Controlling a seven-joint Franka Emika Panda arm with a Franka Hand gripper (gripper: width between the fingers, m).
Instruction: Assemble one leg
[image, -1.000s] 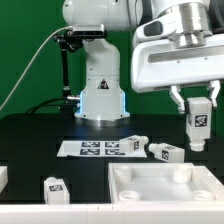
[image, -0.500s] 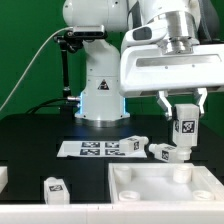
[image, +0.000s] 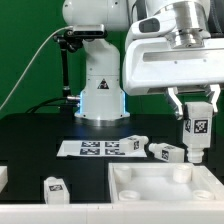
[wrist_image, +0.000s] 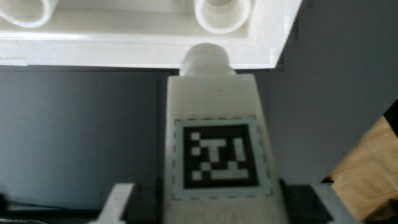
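Note:
My gripper (image: 196, 103) is shut on a white leg (image: 197, 128) with a black-and-white tag and holds it upright in the air at the exterior view's right, above the far right corner of the white tray-like body (image: 135, 197). In the wrist view the leg (wrist_image: 217, 130) fills the middle, clamped between the two fingers (wrist_image: 128, 200), its rounded tip pointing toward the body (wrist_image: 107, 45) with its round recesses. Other legs lie on the table: two (image: 166, 152) behind the body and one (image: 55, 187) at the front left.
The marker board (image: 95, 148) lies flat behind the body, in front of the arm's base (image: 101, 95). A small white part (image: 3, 177) sits at the exterior view's left edge. A green wall stands behind.
The gripper with the leg moved toward the exterior view's left, then back to the right, ending at about the same height but nearer the exterior camera than a second ago.

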